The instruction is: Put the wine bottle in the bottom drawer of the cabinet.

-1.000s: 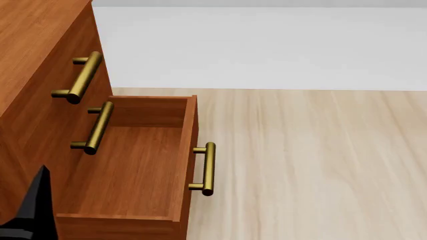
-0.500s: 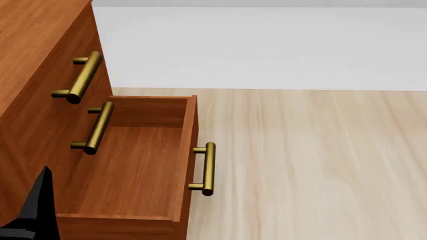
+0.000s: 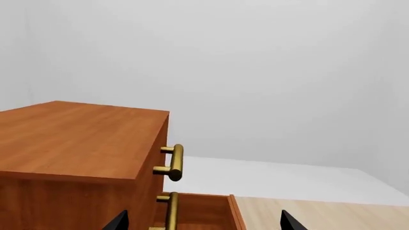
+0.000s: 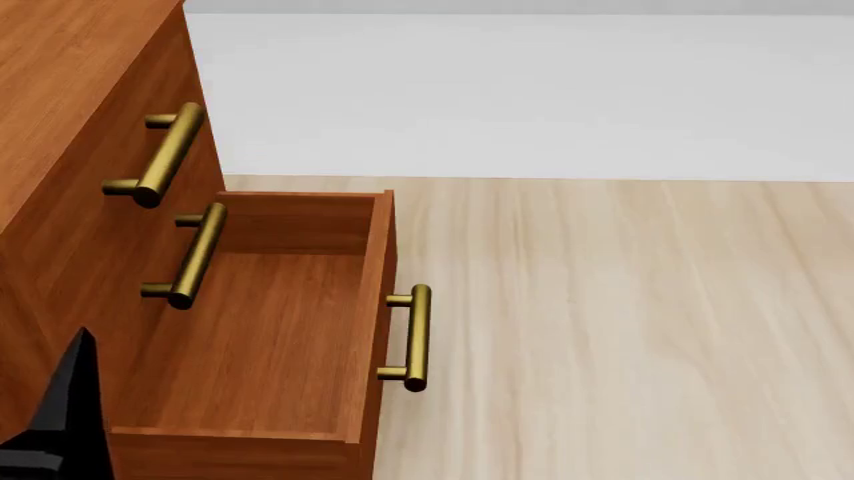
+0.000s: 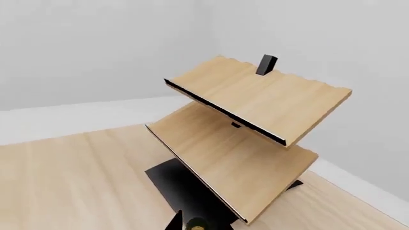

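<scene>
The reddish-brown wooden bottom drawer stands open, empty. Left gripper spread; right gripper's state I cannot tell. Bring the bottle squarely over it before lowering.

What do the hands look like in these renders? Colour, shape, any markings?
Little shows. The left hand has plain black, pointed finger tips, with no markings or cables; in the head view a black angular wedge sits by the cabinet. The right hand's visible parts are a black tip and something olive-green between.
</scene>
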Controlling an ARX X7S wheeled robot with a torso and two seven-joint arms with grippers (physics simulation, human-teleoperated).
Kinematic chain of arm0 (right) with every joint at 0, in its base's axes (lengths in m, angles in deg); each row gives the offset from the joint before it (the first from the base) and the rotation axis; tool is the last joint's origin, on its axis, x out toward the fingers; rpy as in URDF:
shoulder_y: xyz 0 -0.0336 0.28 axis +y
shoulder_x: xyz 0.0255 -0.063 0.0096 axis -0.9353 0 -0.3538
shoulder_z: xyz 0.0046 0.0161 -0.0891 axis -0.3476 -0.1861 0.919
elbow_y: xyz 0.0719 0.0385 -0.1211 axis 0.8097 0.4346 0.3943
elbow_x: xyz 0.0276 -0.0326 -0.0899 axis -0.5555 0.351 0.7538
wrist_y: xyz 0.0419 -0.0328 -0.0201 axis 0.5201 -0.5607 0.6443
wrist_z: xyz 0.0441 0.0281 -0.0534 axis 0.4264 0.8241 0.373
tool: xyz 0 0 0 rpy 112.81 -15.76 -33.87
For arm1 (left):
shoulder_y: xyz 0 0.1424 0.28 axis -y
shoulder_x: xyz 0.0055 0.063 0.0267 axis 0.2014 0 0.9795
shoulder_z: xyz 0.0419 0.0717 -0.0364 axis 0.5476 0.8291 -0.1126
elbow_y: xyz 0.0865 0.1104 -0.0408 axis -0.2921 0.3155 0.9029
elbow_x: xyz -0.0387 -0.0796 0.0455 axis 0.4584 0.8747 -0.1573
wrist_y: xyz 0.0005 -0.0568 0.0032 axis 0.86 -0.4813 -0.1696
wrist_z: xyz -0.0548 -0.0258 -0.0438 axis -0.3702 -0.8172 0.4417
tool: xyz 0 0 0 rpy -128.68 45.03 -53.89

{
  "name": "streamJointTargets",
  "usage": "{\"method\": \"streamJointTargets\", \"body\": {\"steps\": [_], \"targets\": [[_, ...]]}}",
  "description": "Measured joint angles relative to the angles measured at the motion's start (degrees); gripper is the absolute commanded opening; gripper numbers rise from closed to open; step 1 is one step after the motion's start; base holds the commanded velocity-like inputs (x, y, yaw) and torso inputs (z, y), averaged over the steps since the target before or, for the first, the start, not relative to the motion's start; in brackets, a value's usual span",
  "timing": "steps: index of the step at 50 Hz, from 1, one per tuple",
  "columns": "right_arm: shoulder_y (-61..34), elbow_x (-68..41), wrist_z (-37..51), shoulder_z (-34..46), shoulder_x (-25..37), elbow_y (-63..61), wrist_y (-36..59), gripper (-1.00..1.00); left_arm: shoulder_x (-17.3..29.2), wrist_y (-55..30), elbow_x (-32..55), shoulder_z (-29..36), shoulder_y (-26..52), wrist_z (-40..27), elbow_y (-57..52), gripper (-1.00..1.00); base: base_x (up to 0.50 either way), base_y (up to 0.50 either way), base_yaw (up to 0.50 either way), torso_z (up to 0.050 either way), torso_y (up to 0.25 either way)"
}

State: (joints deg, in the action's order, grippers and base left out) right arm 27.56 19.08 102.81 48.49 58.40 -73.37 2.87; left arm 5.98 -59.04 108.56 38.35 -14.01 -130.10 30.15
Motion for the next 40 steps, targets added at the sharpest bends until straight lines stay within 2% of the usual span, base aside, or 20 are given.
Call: {"method": "streamJointTargets", "body": {"steps": [12,22,40], "targets": [[-7.0,-4.9,2.1,1.6,6.0,-6.3,7.1,-1.0,0.3,0.3,-0.3,-0.1,-0.7,0.2,0.6,1.0,0.0,0.0,0.0,0.0,0.001],[-20.0,-10.5,3.3,7.3,9.4,-8.9,14.8,-1.0,0.5,0.0,-0.3,-0.4,-0.8,0.1,0.4,1.0,0.0,0.0,0.0,0.0,0.0],[-46.8,-14.0,1.2,22.6,7.6,-9.4,28.0,-1.0,0.6,0.1,0.0,-0.7,-1.2,0.6,0.7,1.0,0.0,0.0,0.0,0.0,0.001]]}}
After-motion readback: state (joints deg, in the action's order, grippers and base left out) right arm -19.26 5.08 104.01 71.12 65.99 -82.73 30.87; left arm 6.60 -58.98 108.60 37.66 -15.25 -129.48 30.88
